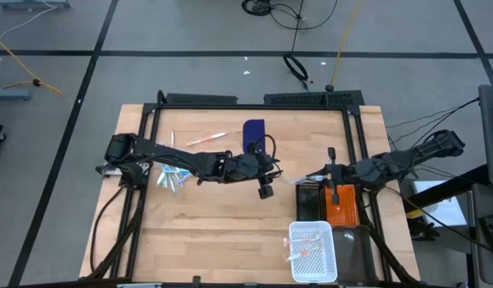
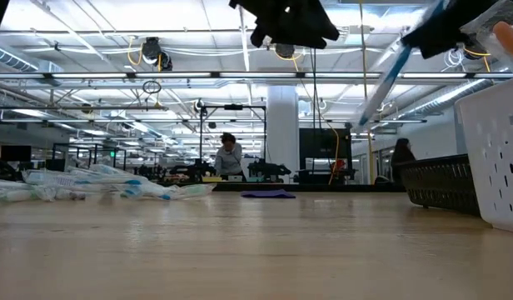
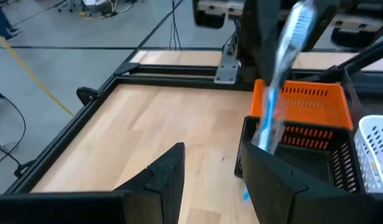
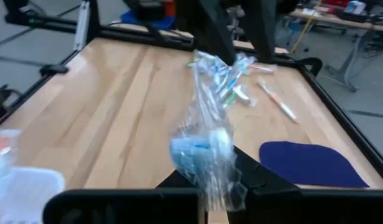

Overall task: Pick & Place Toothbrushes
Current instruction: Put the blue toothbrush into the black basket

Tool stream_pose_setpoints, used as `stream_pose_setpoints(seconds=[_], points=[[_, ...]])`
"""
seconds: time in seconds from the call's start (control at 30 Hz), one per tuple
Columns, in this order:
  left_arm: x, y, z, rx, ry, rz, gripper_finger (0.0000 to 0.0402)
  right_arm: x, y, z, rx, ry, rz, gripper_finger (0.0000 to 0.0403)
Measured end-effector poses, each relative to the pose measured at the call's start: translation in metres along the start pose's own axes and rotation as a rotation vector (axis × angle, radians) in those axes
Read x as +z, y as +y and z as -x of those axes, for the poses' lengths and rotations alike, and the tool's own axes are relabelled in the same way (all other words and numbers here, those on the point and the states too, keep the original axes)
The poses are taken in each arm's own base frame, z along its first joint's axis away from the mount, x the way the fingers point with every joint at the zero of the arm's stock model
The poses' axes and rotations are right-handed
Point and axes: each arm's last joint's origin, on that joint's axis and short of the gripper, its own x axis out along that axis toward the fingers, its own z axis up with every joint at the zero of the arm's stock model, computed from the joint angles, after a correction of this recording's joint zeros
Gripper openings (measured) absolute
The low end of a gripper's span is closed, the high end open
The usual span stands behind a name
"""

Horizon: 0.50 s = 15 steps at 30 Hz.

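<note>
My right gripper (image 4: 207,190) is clamped on a wrapped blue toothbrush (image 4: 201,146), which slants down from the closed fingers in its clear sleeve. In the overhead view that gripper sits above the far end of the black basket (image 1: 309,200), with the orange basket (image 1: 342,206) just beside it and the white basket (image 1: 313,250), already holding a few toothbrushes, nearer the front edge of the bench (image 1: 214,232).

My left gripper (image 3: 207,180) is close by, between the bench's middle and the black basket, its fingers spread with nothing between them. From its wrist camera the toothbrush hangs just beyond its fingertips, held from above by the other arm.

Farther off, near the left arm's base, the heap of remaining toothbrushes (image 1: 171,176) lies on the bench, with one orange-and-white toothbrush (image 1: 206,140) apart toward the back and a dark blue pad (image 1: 254,134) beside it.

My worry is the grip: the fingers hold slick wrapping near one end, so the toothbrush could swivel or slide out on a quick move and land on the bench or in the wrong basket. The two grippers are also near each other, and a careless pull-back of the left one could knock the toothbrush. From here I cannot tell which basket it belongs in.
</note>
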Motion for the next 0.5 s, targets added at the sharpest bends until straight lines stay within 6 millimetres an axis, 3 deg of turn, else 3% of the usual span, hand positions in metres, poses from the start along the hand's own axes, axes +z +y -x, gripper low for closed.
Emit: stream_pose_setpoints(seconds=[0.17, 0.5], points=[[-0.003, 0.002, -0.001, 0.013, 0.026, -0.011, 0.0159, 0.007, 0.002, 0.007, 0.031, 0.139, 0.043, 0.001], [-0.008, 0.014, -0.005, 0.043, 0.078, -0.016, 0.0159, 0.011, 0.014, 0.001, 0.117, 0.365, 0.116, 0.001]])
